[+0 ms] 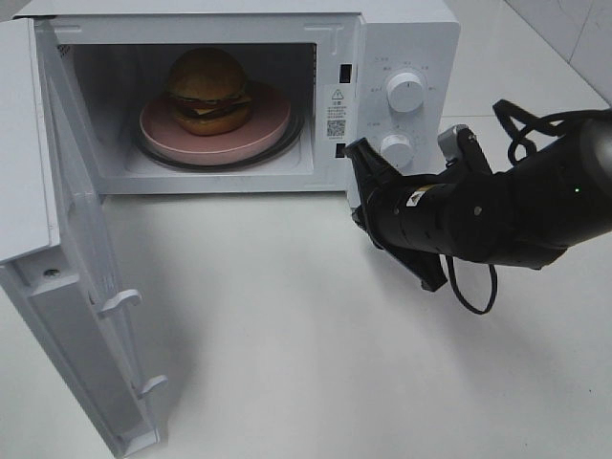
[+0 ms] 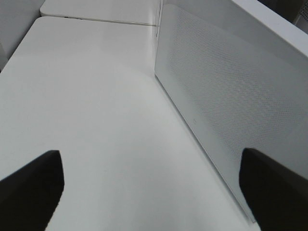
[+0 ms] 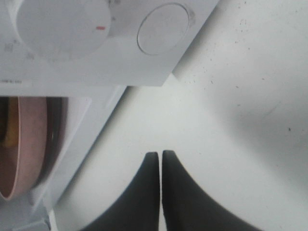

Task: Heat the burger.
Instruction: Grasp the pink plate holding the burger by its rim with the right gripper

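Exterior high view: the burger [image 1: 208, 91] sits on the pink plate [image 1: 273, 129] inside the microwave [image 1: 402, 38], so loading looks done. The door [image 1: 67, 287] hangs wide open; closing it and turning a dial [image 1: 405, 93] remain. Left gripper [image 2: 150, 192], jaws spread wide and empty, sits beside the door's outer face. Right gripper [image 3: 160, 155], pinched shut on nothing, hovers near the cavity's right edge, probably in the door's closing path. Bare tabletop [image 1: 287, 335] lies in front.

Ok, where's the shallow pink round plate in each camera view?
Exterior high: pink plate upper left, inside the open white microwave, under the brown-bunned burger.
Left wrist: not in it.
Right wrist: rim only, inside the cavity beside the knob panel.
Shared landmark: the microwave.
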Controlling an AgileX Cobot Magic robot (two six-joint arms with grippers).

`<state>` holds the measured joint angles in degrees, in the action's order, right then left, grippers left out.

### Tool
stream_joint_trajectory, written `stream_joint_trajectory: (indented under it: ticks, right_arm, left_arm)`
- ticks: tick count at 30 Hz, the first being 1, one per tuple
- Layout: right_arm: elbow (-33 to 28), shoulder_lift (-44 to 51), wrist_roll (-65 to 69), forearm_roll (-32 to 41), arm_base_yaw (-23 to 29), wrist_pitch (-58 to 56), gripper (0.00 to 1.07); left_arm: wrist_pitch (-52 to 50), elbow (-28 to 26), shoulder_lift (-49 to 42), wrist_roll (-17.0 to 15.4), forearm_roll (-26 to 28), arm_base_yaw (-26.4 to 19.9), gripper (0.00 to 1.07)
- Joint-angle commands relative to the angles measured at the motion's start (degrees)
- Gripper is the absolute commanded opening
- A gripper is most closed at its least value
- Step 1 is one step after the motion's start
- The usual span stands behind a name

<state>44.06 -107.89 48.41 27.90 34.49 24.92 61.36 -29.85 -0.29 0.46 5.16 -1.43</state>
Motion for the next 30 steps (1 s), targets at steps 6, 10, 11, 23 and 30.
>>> stream_joint_trajectory:
  ticks: [6, 10, 11, 23, 30]
  right_arm:
    - [0.0, 5.4, -18.0, -0.9, 0.3, -9.9, 0.02]
    - [0.0, 9.3, -31.3, -1.1, 0.3, -17.1, 0.04]
    - [0.1, 10.7, -35.2, -2.1, 0.3, -20.0, 0.04]
    - [6.1, 14.4, -47.6, -10.1, 0.3, -40.5, 0.05]
    - [14.1, 14.4, -57.8, -21.4, 0.3, -54.7, 0.07]
  left_arm:
    - [0.1, 0.2, -1.0, -0.5, 0.3, -0.2, 0.91]
    - [0.1, 0.2, -1.0, -0.5, 0.3, -0.2, 0.91]
    - [0.1, 0.2, -1.0, -0.5, 0.3, -0.2, 0.91]
    - [0.1, 0.2, -1.0, -0.5, 0.3, -0.2, 0.91]
    - [0.1, 0.2, -1.0, -0.5, 0.3, -0.2, 0.91]
